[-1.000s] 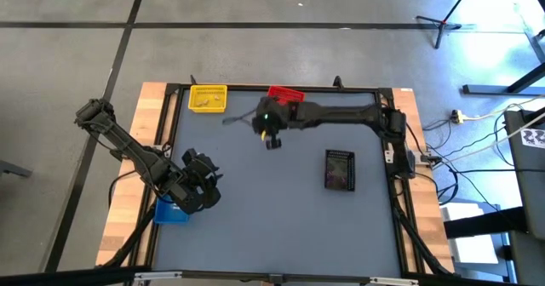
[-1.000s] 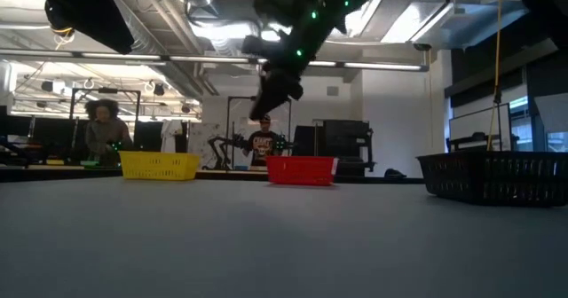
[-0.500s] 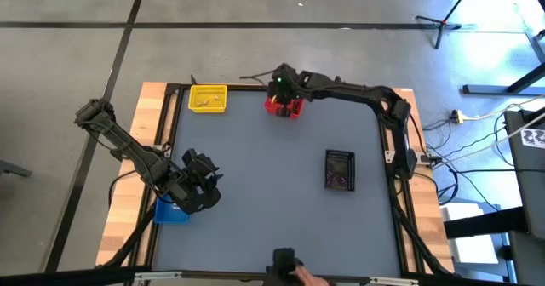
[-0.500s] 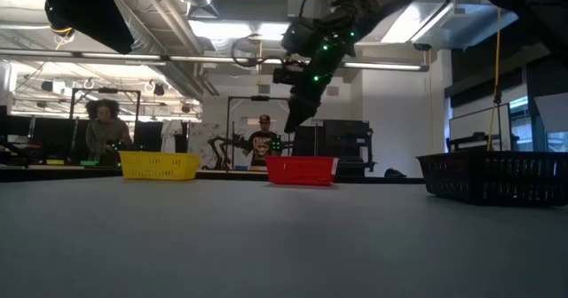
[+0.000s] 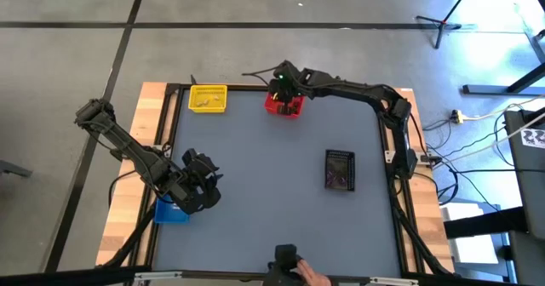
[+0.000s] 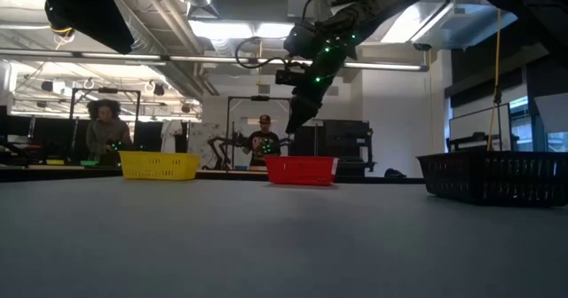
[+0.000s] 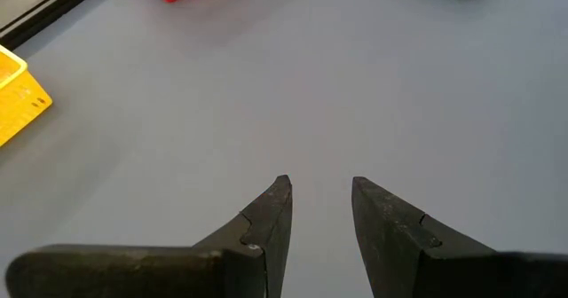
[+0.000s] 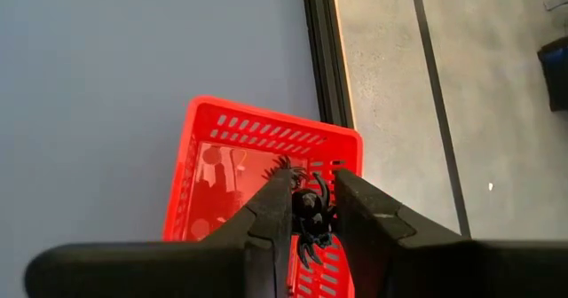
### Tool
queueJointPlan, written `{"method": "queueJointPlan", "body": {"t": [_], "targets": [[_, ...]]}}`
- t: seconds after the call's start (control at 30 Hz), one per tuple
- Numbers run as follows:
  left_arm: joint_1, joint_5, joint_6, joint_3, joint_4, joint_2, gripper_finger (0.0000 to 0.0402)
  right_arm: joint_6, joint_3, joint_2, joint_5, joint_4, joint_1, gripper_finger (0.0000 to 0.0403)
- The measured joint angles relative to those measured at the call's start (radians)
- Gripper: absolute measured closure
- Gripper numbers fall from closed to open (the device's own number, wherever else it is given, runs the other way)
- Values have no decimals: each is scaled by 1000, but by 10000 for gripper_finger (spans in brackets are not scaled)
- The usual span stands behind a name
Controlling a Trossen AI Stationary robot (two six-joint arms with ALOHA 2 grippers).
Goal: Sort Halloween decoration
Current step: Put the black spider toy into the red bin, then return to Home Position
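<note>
My right gripper (image 8: pixel 312 179) hangs above the red bin (image 8: pixel 266 126) at the table's far edge, shut on a small black spider trinket (image 8: pixel 309 216). The high view shows this gripper (image 5: pixel 285 82) over the bin (image 5: pixel 285 107); in the low view it (image 6: pixel 297 121) is well above the bin's rim (image 6: pixel 302 161). A few pale trinkets lie inside the yellow bin. My left gripper (image 7: pixel 319 188) waits open over bare table near the left edge (image 5: pixel 200 188), with nothing between its fingers. My right gripper pinches the spider's body (image 8: pixel 307 206) between its two fingers, which slant down from the near right. The legs stick out around and below the fingertips. The spider is lifted clear, hanging over the inside of the red bin.
A yellow bin (image 5: pixel 208 98) stands at the far left, a black bin (image 5: pixel 340 168) with purple bits sits right of centre, and a blue bin (image 5: pixel 170 211) is beside the left arm. A person's hand (image 5: pixel 308 277) shows at the near edge. People stand in the room behind.
My right gripper has swung from over the table's middle toward the far edge and a little right, rolling slightly, and now stands over the red bin with the spider still held. Most of the move came early; lately it has barely shifted.
</note>
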Motion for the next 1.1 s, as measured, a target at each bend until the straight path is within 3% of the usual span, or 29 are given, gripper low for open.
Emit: {"method": "queueJointPlan", "body": {"t": [0.83, 1.1], "targets": [[0, 0, 0, 0, 0, 0, 290, 0, 0, 0, -6, 0, -1, 318], [0, 0, 0, 0, 0, 0, 290, 0, -1, 0, -6, 0, -1, 255]]}}
